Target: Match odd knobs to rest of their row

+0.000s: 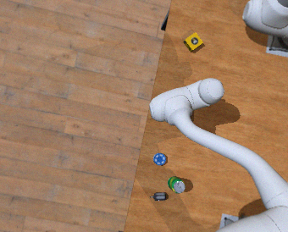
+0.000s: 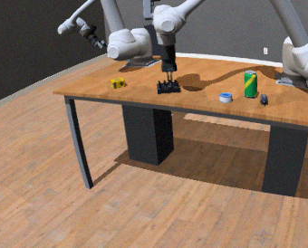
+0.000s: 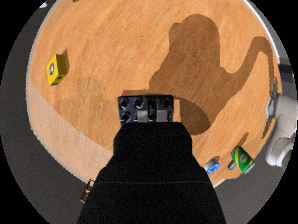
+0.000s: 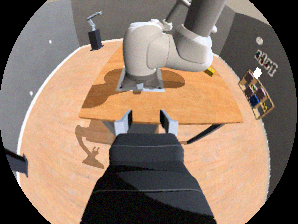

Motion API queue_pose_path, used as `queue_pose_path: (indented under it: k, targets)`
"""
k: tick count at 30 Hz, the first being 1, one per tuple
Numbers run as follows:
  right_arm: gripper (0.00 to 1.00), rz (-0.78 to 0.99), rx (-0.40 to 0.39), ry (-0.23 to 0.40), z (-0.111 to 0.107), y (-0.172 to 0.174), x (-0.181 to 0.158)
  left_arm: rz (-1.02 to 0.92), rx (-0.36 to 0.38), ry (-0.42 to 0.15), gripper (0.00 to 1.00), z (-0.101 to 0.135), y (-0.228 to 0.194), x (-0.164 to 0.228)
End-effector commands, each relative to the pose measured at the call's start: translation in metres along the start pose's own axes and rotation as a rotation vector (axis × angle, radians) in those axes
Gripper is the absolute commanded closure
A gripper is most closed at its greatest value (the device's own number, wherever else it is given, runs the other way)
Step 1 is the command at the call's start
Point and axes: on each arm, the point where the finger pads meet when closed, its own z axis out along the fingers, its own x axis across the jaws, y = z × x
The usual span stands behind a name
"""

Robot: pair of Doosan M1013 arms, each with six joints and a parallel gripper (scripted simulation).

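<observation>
The black knob box [image 2: 168, 90] [image 3: 120, 111] stands near the table's front edge; the arm hides it in the top view. Its dark knobs stand in rows, and their pointers and marks are too small to read. My left gripper [image 2: 170, 80] [image 3: 152, 104] points down over the box. Its grey fingertips are close together against both sides of a knob, third from the left in the lower row seen in the left wrist view. It looks shut on that knob; its palm hides the box's near part. My right gripper [image 4: 146, 115] [image 2: 101, 44] is open and empty, high and away from the box.
A yellow block [image 1: 193, 41] [image 2: 118, 82] [image 3: 57, 70] lies to one side of the box. On the other side are a blue round tin [image 1: 160, 159] [image 2: 226, 98], a green can [image 1: 176, 185] [image 2: 250, 84] and a small dark object [image 1: 160, 196] [image 2: 264, 100].
</observation>
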Motion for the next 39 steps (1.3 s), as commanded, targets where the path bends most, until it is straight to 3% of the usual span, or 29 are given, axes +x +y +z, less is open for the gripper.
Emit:
queue_pose_path:
  k: [1,16,39]
  targets:
    - [0.00,0.000,-0.001,0.000,-0.0004,-0.0001,0.0001,0.019,0.000,-0.002,0.70,-0.0010,0.0001,-0.0005]
    - [0.00,0.000,-0.001,0.000,-0.0004,-0.0001,0.0001,0.184,0.000,-0.002,0.70,-0.0010,0.0001,-0.0005]
    - [0.00,0.000,-0.001,0.000,-0.0004,-0.0001,0.0001,0.663,-0.001,-0.001,0.70,-0.0011,0.0001,-0.0005]
